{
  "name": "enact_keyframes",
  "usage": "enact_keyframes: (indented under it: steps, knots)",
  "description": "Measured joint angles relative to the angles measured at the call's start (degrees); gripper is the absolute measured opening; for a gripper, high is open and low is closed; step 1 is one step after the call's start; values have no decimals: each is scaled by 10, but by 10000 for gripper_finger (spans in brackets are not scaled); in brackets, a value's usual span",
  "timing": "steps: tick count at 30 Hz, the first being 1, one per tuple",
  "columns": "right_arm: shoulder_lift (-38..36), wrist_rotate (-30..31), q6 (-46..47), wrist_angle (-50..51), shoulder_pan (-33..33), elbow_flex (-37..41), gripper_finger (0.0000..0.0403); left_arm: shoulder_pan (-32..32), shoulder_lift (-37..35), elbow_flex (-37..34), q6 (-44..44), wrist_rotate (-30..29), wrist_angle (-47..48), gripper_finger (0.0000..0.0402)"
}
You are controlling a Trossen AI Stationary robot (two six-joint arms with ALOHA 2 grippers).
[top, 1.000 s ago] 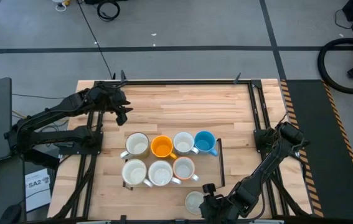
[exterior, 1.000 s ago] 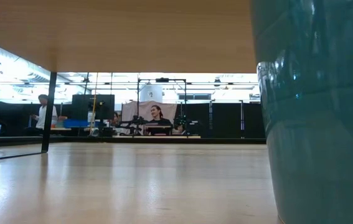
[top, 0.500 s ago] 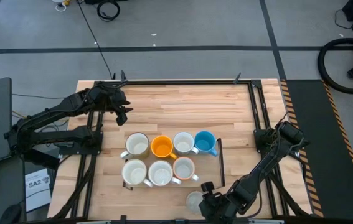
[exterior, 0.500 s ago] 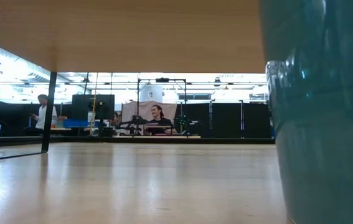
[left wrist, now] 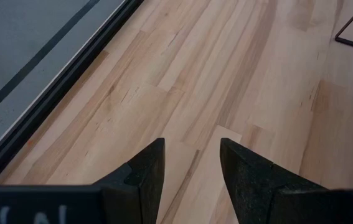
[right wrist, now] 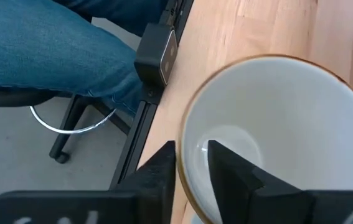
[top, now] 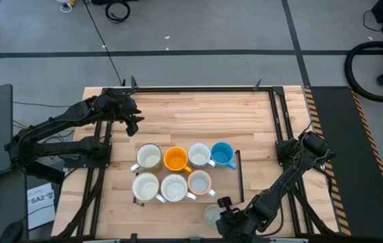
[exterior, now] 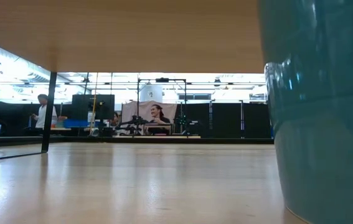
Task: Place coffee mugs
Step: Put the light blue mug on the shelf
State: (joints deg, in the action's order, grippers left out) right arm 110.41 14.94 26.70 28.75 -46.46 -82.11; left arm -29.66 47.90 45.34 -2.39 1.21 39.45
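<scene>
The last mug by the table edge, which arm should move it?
Right. Its claw is already closing on the rim of the mug at the near edge. The left claw hangs open, far away over bare wood.

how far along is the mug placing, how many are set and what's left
Seven mugs stand grouped mid-table: four in the far row, including the orange mug and blue mug, and three in the near row. In hand: none yet; the right gripper is closing on the rim of the eighth mug at the near edge. Left: setting it beside the near row. The left gripper waits open at the far-left corner.
</scene>
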Motion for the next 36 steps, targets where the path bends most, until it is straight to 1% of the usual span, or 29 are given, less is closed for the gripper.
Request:
enact_keyframes:
  steps: [9,15,20,27,31,36]
  knots:
    - [0,0,0,-26,0,1,32,0,0,0,2,0,0,160]
    - [1,0,5,-42,0,1,31,0,0,0,3,0,0,160]
    - [2,-8,8,-48,0,-12,40,0,0,0,3,0,0,160]
    - [3,-32,9,-48,0,-44,27,0,0,0,3,0,0,160]
    - [3,-30,8,-34,0,-66,27,0,0,0,3,0,0,160]
    - [3,-30,8,24,0,-111,28,0,0,0,3,0,0,160]
